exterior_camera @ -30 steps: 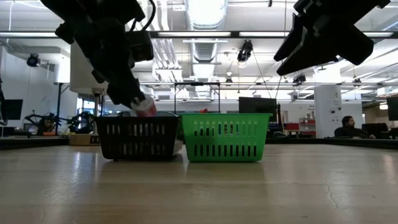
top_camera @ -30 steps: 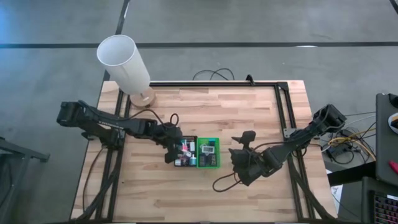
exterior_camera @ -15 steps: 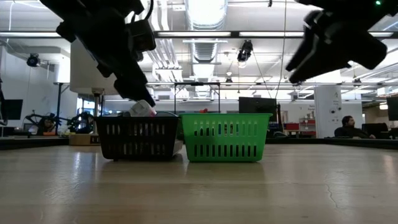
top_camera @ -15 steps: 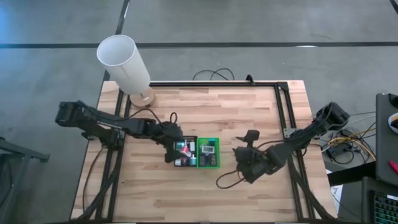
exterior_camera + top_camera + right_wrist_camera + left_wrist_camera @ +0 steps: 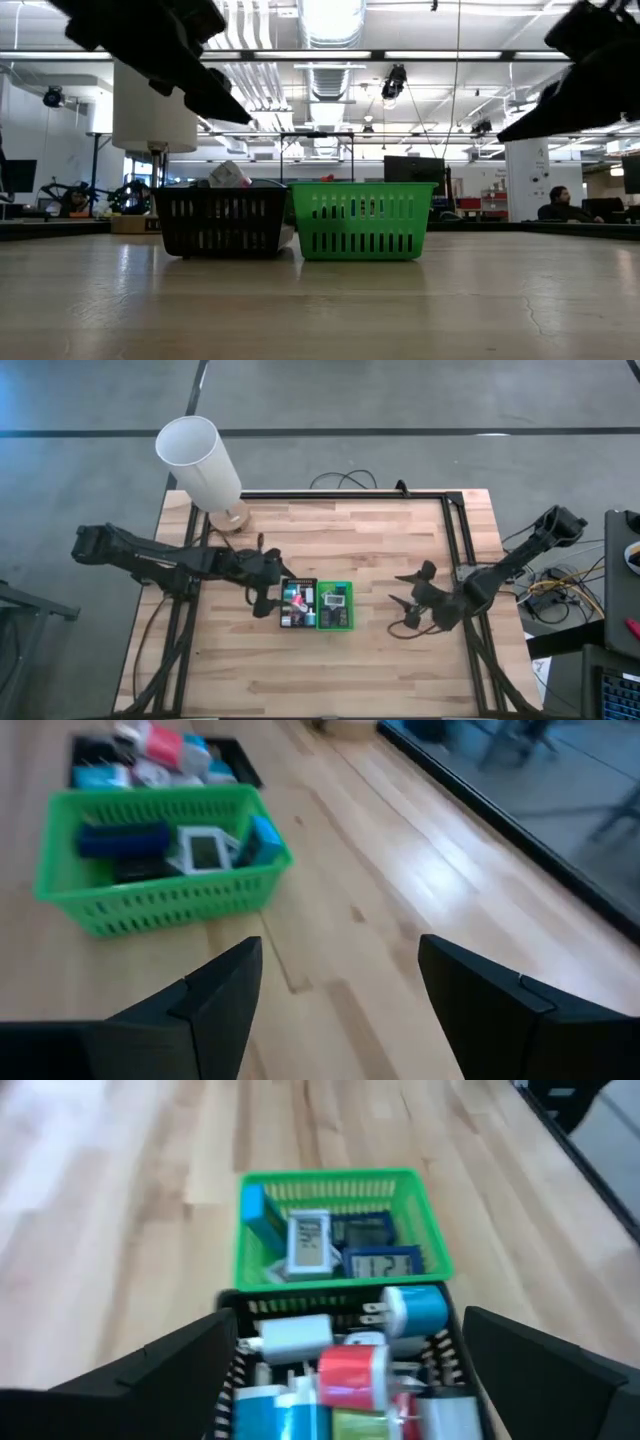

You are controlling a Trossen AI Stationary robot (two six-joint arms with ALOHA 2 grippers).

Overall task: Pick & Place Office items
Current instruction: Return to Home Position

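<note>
Two small baskets stand side by side mid-table: a black one and a green one. Several office items lie heaped in the black basket: a white piece, a red one and a blue one. One pale piece sticks up above its rim. The green basket holds small screen-faced pieces. My left gripper hangs open just left of and above the black basket, with nothing in it. My right gripper is open and empty, well right of the green basket.
A tall white lamp stands at the far left corner. A black rail frame runs along the far and right edges. Bare wood lies in front of the baskets and between the green basket and my right gripper.
My left gripper has opened and dropped a pale pink piece into the black basket. It then rose. My right gripper has pulled away from the green basket toward the right edge, rolling as it went.
</note>
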